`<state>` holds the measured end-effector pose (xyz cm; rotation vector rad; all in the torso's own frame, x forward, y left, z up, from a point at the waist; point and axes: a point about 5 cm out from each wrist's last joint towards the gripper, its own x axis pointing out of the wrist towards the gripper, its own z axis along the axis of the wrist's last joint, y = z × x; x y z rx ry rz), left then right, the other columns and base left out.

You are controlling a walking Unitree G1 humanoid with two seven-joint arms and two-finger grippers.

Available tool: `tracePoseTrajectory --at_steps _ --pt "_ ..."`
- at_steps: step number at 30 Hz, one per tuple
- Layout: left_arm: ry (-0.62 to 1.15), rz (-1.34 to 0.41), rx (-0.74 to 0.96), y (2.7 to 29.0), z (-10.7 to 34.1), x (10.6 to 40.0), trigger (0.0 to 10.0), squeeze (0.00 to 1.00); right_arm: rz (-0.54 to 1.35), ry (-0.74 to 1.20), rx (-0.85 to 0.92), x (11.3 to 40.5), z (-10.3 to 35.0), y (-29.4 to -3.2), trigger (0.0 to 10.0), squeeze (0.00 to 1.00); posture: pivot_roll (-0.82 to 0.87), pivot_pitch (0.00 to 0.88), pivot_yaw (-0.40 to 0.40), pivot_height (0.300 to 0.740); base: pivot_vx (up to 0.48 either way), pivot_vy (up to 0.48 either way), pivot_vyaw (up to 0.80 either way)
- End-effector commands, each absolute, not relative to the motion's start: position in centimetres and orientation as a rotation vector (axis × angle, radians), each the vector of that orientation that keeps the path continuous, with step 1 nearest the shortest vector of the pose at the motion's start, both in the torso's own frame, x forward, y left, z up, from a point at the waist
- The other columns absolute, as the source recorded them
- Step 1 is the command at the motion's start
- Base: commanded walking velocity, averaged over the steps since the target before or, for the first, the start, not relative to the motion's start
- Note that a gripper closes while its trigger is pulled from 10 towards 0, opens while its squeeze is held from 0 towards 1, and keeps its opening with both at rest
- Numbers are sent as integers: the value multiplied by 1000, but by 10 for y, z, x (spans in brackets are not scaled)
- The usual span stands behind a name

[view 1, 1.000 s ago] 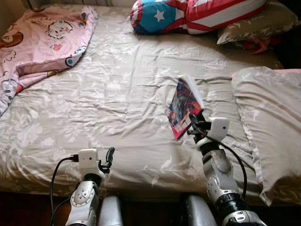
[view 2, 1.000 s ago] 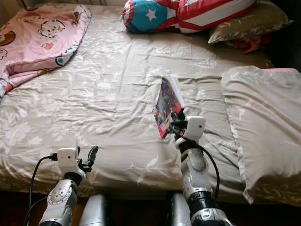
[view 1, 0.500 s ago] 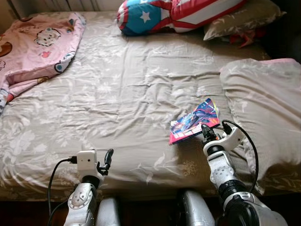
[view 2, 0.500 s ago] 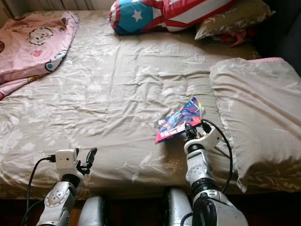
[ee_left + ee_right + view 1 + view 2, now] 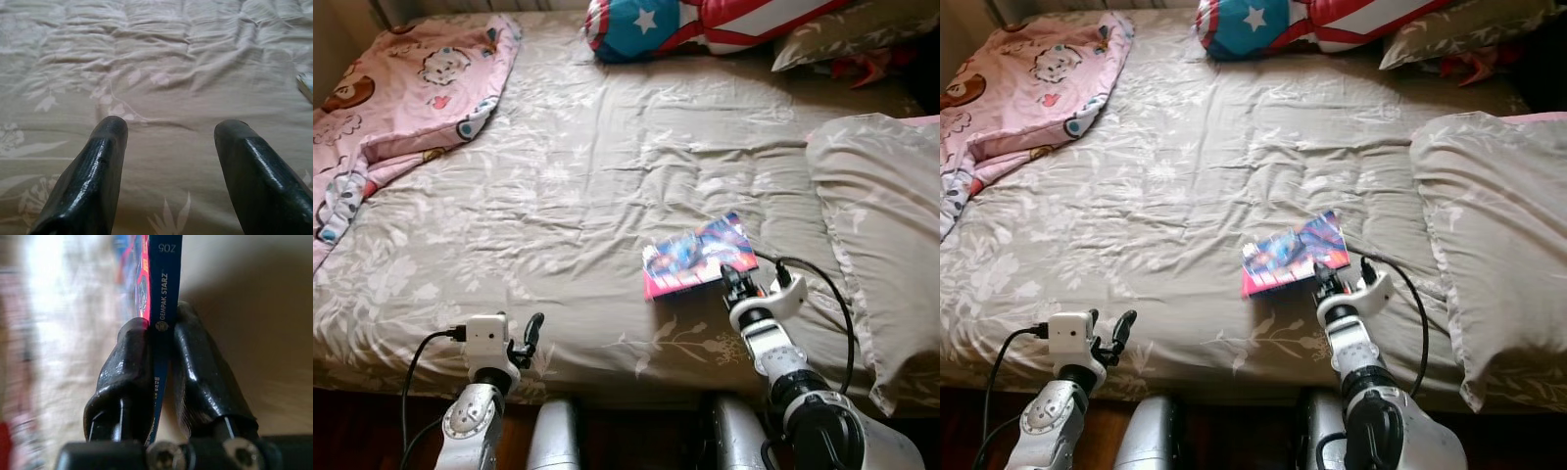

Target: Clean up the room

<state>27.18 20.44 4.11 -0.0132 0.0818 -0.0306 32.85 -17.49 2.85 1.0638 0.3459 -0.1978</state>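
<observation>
- Right wrist view: the right gripper (image 5: 159,362) pinches the book (image 5: 695,257) by its spine, fingers clamped on either side; a grip that probably serves to lay it down on the bed (image 5: 568,196)
- The book lies low over the sheet, near the front edge, beside the pillow (image 5: 881,215)
- The left gripper (image 5: 171,161) is spread wide, idle over bare sheet
- The cover art is blurred; whether the book touches the sheet is unclear

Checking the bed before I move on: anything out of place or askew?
Yes. A comic book is held low over the sheet near the front edge, its spine pinched in the right gripper. A pink blanket lies crumpled at the far left corner, and the right-side pillow overhangs the bed edge.
</observation>
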Motion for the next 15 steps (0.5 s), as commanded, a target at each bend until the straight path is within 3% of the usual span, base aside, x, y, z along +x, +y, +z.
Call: tracePoseTrajectory --at_steps 1,6,15 --pt "112 -32 13 208 37 266 10000 0 -256 404 1043 318 16 -177 10000 0 88 260 81 607 0 0 0" --pt "120 -35 22 208 36 265 10000 0 -339 446 1029 305 1 -180 10000 0 92 263 83 607 0 0 0" --pt "128 -31 28 209 35 263 10000 0 -406 415 1111 306 2 -182 10000 0 95 260 79 607 0 0 0"
